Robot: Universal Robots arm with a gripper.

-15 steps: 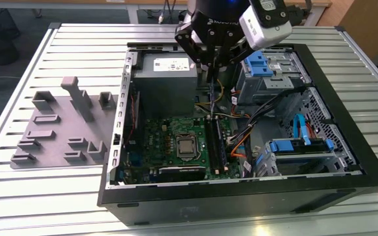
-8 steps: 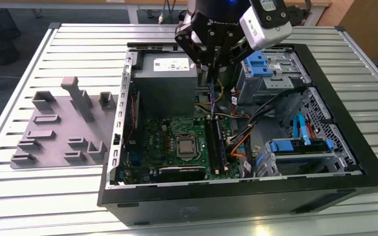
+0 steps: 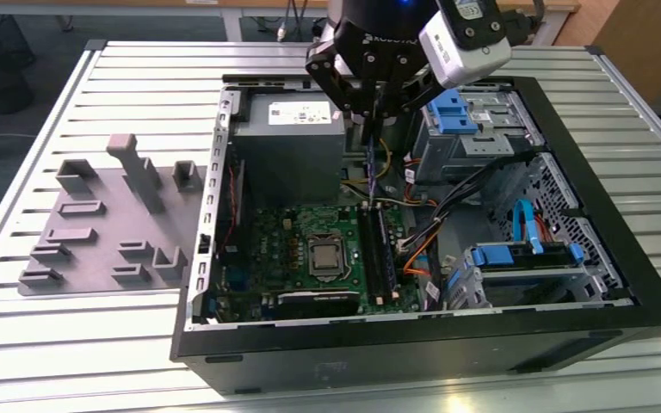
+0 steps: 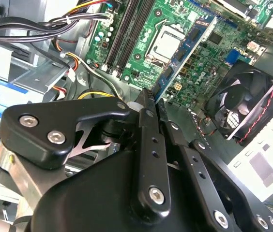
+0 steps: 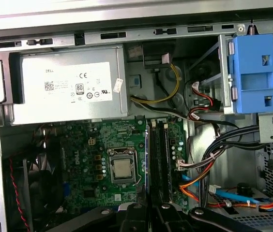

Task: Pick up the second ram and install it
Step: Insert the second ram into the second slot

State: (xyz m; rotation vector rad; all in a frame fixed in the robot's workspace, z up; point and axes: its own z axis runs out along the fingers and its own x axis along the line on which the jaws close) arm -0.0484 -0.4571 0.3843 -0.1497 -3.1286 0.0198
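While the gripper (image 4: 151,99) hangs over the open PC case (image 3: 606,284), its 2 fingers (image 4: 146,145) are closed to a thin gap on the ram (image 4: 187,53), a blue stick held edge-on and reaching down toward the motherboard (image 4: 146,43). In the exterior view the gripper (image 3: 367,116) sits above the board's far edge, beside the grey power supply (image 3: 288,138), with the ram (image 3: 371,159) hanging under it. In the first wrist view, 2 black slots (image 5: 159,162) run next to the CPU socket (image 5: 123,166), and the fingertips (image 5: 137,209) line up over their near ends. Cables (image 5: 209,159) bundle past the slots, and a blue drive bracket (image 5: 255,72) sits at the case's far corner. A fan (image 4: 245,104) is by the board edge. A grey fixture plate (image 3: 113,224) lies on the table (image 3: 55,344), on the exterior view's left of the case.
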